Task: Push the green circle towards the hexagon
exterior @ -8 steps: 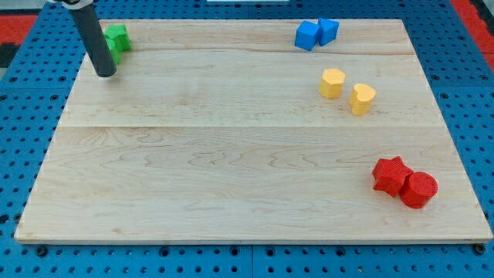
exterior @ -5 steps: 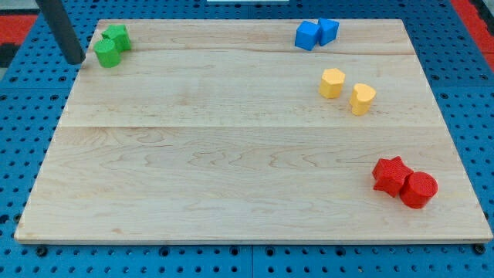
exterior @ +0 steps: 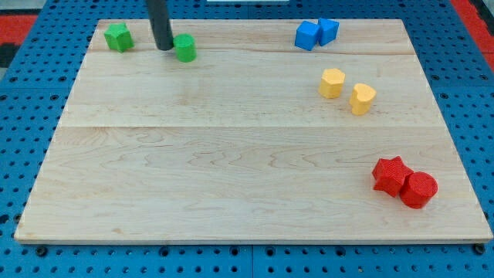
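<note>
The green circle (exterior: 185,48) lies near the view's top, left of the middle of the wooden board (exterior: 231,154). My tip (exterior: 164,47) stands right against the circle's left side. The yellow hexagon (exterior: 333,83) lies far to the right of the circle, a little lower. A second green block (exterior: 118,36), star-like in shape, sits at the top left corner, left of my tip.
A yellow heart-like block (exterior: 362,98) sits just right of the hexagon. Two blue blocks (exterior: 316,33) touch each other at the top right. A red star (exterior: 390,174) and a red circle (exterior: 418,189) touch at the bottom right.
My tip went from the board's left edge to the right, and the green circle slid right, away from the other green block. Other blocks stayed put.
</note>
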{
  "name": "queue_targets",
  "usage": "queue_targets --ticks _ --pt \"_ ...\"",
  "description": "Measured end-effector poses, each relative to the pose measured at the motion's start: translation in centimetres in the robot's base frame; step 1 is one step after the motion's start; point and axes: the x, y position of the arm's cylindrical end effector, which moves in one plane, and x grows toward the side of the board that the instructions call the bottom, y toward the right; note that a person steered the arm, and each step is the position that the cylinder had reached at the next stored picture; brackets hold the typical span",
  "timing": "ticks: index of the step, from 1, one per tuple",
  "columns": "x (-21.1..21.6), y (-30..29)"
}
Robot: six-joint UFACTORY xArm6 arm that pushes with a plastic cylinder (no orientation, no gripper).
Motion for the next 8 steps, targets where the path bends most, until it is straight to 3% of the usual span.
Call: queue_targets --ticks 1,3,4,5,6,8 --pt "-2.2 0.3" --pt "3.7 8.6" --pt "4.1 8.4" --pt "4.9 3.4" --pt "9.0 6.9" --pt "10.9 16.6"
